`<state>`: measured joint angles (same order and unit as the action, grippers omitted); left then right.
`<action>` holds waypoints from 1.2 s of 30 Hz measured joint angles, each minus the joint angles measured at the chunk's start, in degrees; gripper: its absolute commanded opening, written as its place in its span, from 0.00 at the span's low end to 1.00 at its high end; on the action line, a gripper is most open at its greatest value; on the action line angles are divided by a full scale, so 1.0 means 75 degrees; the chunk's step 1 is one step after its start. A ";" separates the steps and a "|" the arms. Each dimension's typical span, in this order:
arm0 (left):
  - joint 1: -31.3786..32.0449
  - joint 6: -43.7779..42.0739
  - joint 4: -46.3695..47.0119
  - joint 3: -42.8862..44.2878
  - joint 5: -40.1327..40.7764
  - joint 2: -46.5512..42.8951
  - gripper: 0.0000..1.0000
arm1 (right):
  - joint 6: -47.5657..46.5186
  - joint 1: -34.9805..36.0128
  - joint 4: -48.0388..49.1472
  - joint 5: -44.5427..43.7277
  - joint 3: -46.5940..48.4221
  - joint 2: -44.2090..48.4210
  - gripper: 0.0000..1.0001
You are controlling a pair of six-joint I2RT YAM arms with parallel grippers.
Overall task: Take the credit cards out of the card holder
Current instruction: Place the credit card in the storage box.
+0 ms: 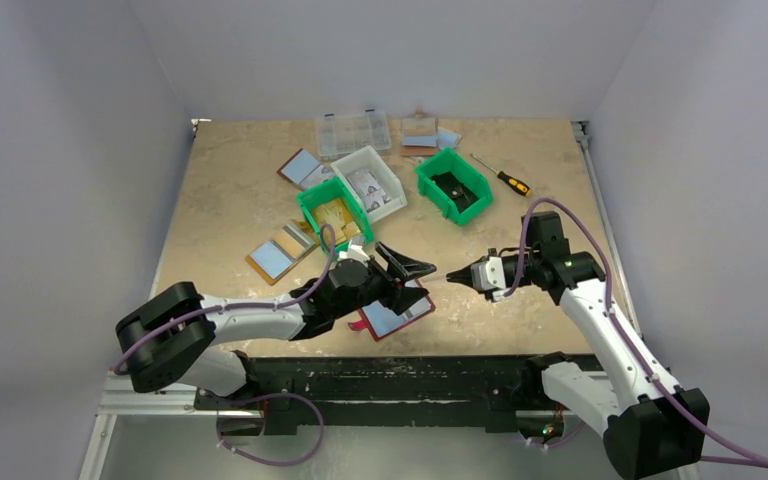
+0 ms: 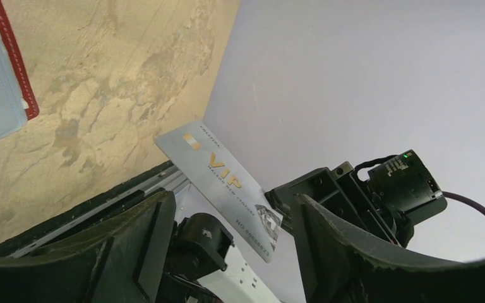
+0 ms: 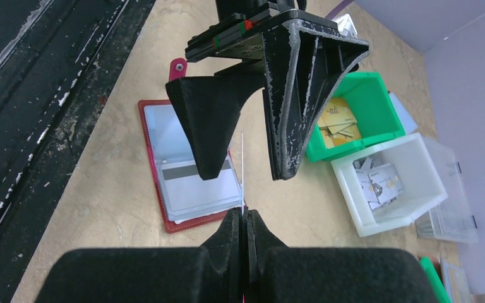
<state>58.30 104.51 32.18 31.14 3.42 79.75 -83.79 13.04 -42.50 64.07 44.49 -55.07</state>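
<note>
A tan-rimmed bifold (image 1: 278, 253) lies open at the left of the table (image 1: 230, 200). Next to it a green bin (image 3: 379, 101) holds yellowish-tan flat pieces (image 3: 338, 120). Beside it a white bin (image 3: 385, 214) holds a loose heap of pale grey cards (image 3: 379, 183). A clear compartment box (image 1: 353, 131) sits behind them, and its contents are too small to make out.

The left gripper (image 1: 422, 281) hangs with its jaws spread wide, gripping nothing. Under it the card holder (image 1: 397, 318) lies open and flat on the table, near the front edge. A grey banded card (image 3: 199, 180) lies on its inner panel.

A credit card (image 2: 218, 183) stands in the gap between the left fingers, touching neither. It is pinched at one end by the right gripper (image 3: 243, 218), whose jaws are closed tight on it.

Farther right a second green bin (image 1: 430, 185) holds something dark that I cannot identify. A screwdriver (image 1: 501, 176) lies beyond it.
</note>
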 measured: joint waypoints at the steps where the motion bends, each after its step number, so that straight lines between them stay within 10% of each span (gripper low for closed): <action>1: 0.0009 0.0006 0.0035 0.0029 0.0003 0.0029 0.65 | -0.0020 0.0000 -0.0012 0.0000 -0.0006 0.0000 0.00; 23: 0.0047 0.0187 0.0431 0.0085 0.0189 0.0239 0.02 | -0.0673 -0.0050 -0.0227 0.0134 -0.0108 0.0000 0.01; 31: 0.0047 0.0140 0.0609 0.0082 0.0265 0.0239 0.00 | -0.0935 -0.0082 -0.0493 0.0219 -0.0160 0.0003 0.73; 36: 0.0041 -0.0455 0.0396 -0.0090 0.0621 0.0026 0.00 | -0.1349 -0.0204 -0.0901 0.0283 -0.0172 0.0055 0.85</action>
<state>58.61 101.10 35.16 30.46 8.08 79.94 -93.91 11.51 -49.25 66.19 43.20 -54.65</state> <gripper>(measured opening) 0.032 0.808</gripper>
